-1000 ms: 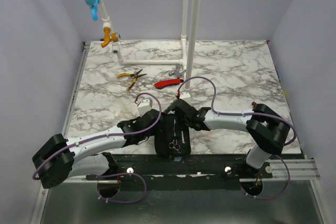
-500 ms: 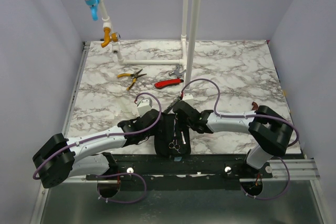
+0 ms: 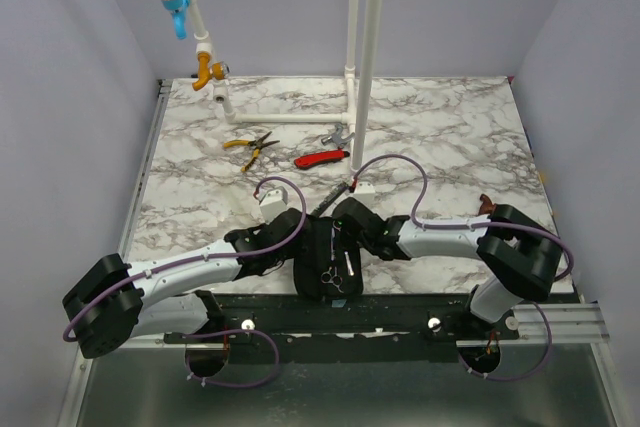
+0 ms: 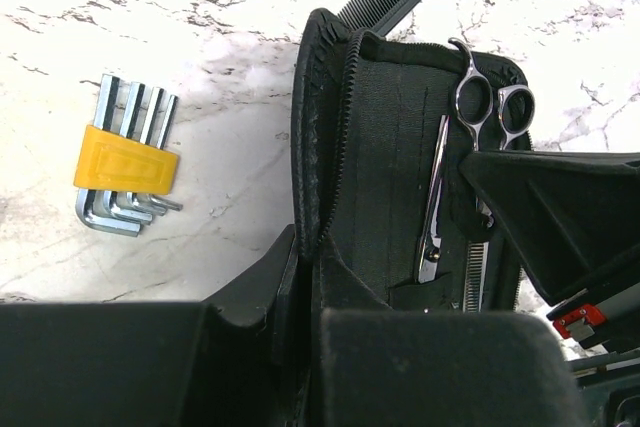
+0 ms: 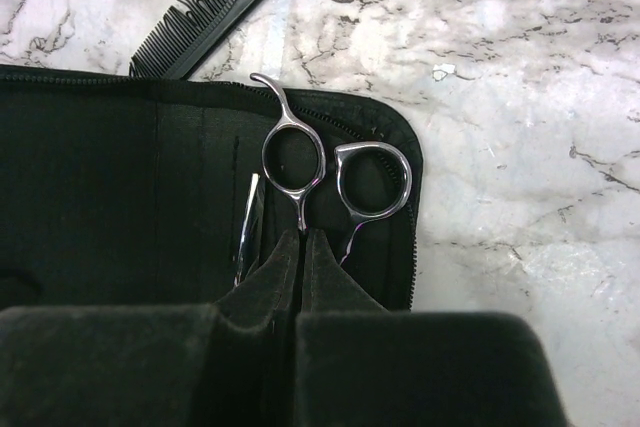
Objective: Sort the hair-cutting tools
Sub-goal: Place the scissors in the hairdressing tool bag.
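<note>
A black zip case lies open at the table's near edge. Silver scissors lie in it, finger rings toward the far side; they also show in the left wrist view. My right gripper is shut on the scissors' shank just below the rings. A second slim silver tool sits in a case slot to the left. My left gripper is shut on the case's zipped left rim. The long black comb lies on the marble just beyond the case, seen from above too.
A yellow holder of hex keys lies on the marble left of the case. Yellow-handled pliers, a red-handled tool and white pipes are farther back. The table's near edge runs right under the case.
My right gripper has turned a little but hardly moved from its place over the case. The left arm and the case have not moved.
</note>
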Controlling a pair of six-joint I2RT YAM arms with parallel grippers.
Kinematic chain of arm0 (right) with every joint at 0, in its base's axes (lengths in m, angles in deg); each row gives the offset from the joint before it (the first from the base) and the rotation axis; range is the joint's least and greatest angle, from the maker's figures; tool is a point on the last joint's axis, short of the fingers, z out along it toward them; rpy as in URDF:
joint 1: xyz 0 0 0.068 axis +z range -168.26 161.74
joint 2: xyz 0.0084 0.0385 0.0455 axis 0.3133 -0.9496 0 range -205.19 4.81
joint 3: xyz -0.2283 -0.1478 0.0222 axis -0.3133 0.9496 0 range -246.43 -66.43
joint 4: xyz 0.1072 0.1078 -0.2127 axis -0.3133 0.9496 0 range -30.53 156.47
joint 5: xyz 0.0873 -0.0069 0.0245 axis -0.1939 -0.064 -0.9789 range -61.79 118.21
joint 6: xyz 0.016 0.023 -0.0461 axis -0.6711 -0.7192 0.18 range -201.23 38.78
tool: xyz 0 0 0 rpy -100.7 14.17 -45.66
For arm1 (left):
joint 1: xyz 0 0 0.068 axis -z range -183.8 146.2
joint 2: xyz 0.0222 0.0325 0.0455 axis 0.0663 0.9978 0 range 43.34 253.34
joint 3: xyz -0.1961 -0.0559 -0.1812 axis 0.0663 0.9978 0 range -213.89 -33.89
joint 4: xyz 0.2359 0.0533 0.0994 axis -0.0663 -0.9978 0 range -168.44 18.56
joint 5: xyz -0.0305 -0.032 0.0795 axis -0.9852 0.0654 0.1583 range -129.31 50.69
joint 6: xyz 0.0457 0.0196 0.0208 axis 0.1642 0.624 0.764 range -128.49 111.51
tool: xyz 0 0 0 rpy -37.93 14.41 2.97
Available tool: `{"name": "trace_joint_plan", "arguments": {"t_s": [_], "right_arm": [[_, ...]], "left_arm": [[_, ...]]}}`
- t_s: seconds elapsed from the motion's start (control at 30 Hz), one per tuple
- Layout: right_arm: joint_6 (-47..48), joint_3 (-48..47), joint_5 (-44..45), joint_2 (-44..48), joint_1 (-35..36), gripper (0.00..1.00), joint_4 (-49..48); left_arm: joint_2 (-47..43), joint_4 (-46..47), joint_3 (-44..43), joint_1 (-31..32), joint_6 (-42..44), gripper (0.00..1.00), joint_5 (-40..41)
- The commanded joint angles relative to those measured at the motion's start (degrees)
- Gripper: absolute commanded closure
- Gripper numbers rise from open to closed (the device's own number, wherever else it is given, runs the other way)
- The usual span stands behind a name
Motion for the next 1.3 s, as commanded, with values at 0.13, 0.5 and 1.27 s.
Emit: {"name": "trace_joint_plan", "arguments": {"t_s": [0.13, 0.5, 1.27], "right_arm": [[-6.86, 6.46, -12.27, -1.66, 5.71, 1.00, 12.73], [-9.59, 7.96, -11.81, -0.69, 7.92, 1.00, 13.52], [-13.62, 10.54, -13.18, -0.58, 14.36, 0.99, 12.89]], "left_arm": [[0.97, -0.78, -0.19, -0.38, -2.47, 1.00, 8.55], [0.75, -1.37, 0.00, -0.47, -3.71, 1.00, 9.70], [1.64, -2.96, -0.09, -1.17, -7.31, 1.00, 11.54]]}}
